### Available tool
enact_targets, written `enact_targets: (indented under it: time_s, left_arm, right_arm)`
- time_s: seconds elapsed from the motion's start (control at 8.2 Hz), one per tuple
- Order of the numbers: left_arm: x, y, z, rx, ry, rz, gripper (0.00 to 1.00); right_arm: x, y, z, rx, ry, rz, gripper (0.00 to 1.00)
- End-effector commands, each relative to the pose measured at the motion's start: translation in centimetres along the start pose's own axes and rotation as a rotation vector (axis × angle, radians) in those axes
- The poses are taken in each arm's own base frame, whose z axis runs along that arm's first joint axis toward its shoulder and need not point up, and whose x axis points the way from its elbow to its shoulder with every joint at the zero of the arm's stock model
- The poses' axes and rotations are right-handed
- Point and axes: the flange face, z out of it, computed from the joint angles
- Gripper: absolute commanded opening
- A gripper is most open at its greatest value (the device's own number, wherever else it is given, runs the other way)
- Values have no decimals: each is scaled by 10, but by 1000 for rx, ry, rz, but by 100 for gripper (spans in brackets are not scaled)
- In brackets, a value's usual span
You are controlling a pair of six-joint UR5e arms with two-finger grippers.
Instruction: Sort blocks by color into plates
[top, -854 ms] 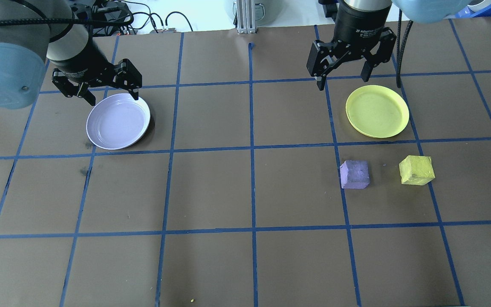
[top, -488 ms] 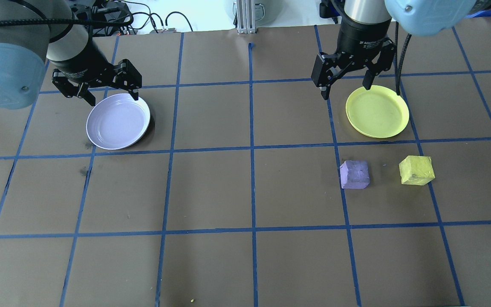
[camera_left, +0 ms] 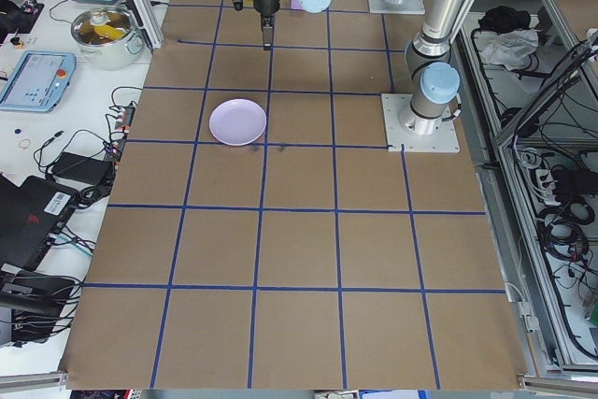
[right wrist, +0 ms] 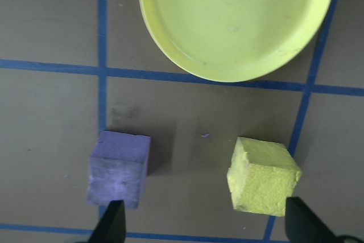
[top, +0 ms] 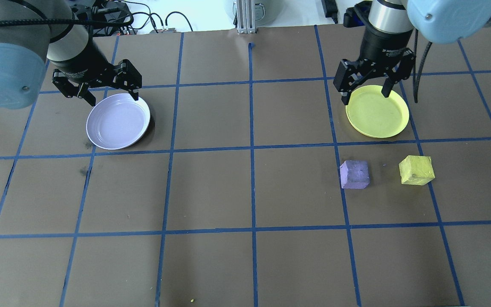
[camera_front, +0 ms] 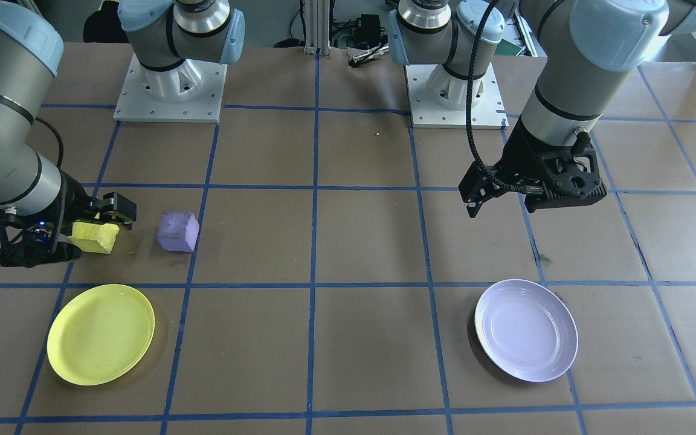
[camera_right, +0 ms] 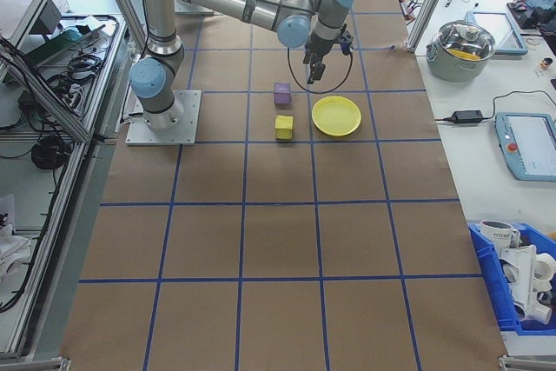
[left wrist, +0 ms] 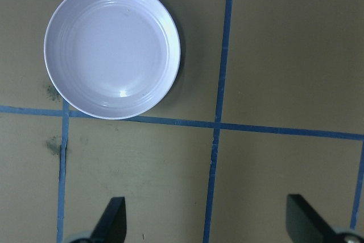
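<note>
Table (top: 211, 192): brown surface, divided into squares by blue tape lines (top: 252, 147).

Lavender plate (top: 118, 121): laid flat in the robot's left half of the table, toward the far edge from the robot. Nothing is held in it. It is also seen in the left wrist view (left wrist: 112, 49).

Yellow plate (top: 377, 111): laid flat in the robot's right half, toward the far edge, well apart from the lavender plate. Nothing is held in it.

Purple block (top: 354, 174): set on the table on the robot's side of the yellow plate, over a blue tape line. It is outside both plates and is touched by nothing.

Yellow block (top: 416, 170): set beside the purple block, toward the right edge of the table, with a gap between the two. It is outside both plates.

Left gripper (top: 98, 86): held above the table at the lavender plate's rim, fingers spread apart, nothing grasped.

Right gripper (top: 366, 82): held above the table with the fingers spread wide, nothing grasped. In the right wrist view both blocks (right wrist: 119, 168) (right wrist: 262, 175) are seen between the two fingertips (right wrist: 113, 223), with the yellow plate (right wrist: 236, 21) beyond them.
</note>
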Motion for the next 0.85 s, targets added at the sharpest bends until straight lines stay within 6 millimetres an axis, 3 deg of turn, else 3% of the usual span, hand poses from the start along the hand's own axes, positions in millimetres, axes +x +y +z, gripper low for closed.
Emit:
enact_targets:
  time_s: [0.0, 0.73]
  left_arm:
    - [0, -1, 3, -3, -1, 0, 100]
    - [-1, -3, 6, -3, -1, -2, 100]
  right_arm:
    - [70, 31, 82, -25, 75, 102, 100]
    - [74, 43, 146, -109, -1, 123, 100]
